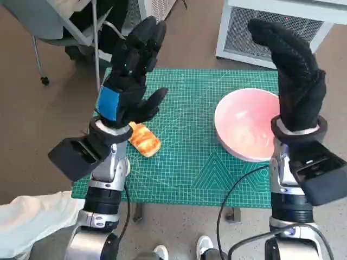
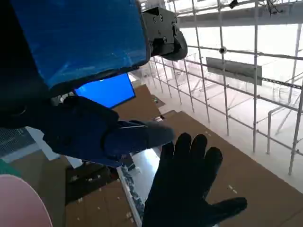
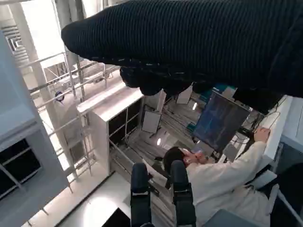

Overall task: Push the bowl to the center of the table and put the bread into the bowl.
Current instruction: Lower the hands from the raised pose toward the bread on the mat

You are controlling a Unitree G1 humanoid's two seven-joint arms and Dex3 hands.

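While both hands (image 1: 133, 81) (image 1: 293, 76) hover raised, fingers spread, holding nothing, bowl (image 1: 246, 124) sits right, bread (image 1: 143, 140) left; next: push bowl toward centre.

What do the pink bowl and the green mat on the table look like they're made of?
The bowl looks like glossy plastic or glazed ceramic: smooth pink, with soft highlights inside; which one is unclear. The mat looks like a matte rubbery cutting mat: flat green, printed with a fine pale grid.
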